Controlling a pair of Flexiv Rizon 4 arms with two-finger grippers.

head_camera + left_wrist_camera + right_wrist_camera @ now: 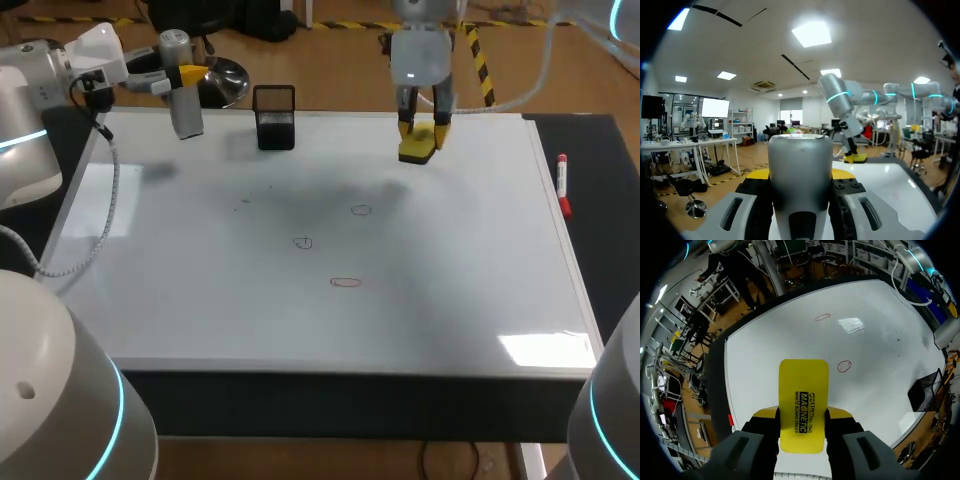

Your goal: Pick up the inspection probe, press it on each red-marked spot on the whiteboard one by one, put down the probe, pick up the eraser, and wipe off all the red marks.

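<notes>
The grey cylindrical probe (pixel 186 108) hangs upright over the whiteboard's (pixel 200 300) far left corner, with my left gripper (pixel 190 75) shut on it. In the left wrist view the probe (pixel 800 190) fills the gap between the fingers. My right gripper (pixel 422 128) is shut on the yellow eraser (pixel 418 149) just above the board's far edge; the eraser (pixel 803 405) sticks out ahead of the fingers. Red ovals (pixel 361 210) (pixel 346 282) and a fainter mark (pixel 303 242) lie mid-board. The right wrist view shows two ovals (pixel 823 317) (pixel 844 366).
A black mesh holder (pixel 275 118) stands at the board's far edge between the two grippers. A red marker (pixel 563 185) lies on the dark strip along the board's right side. Faint grey smudges show on the board's middle.
</notes>
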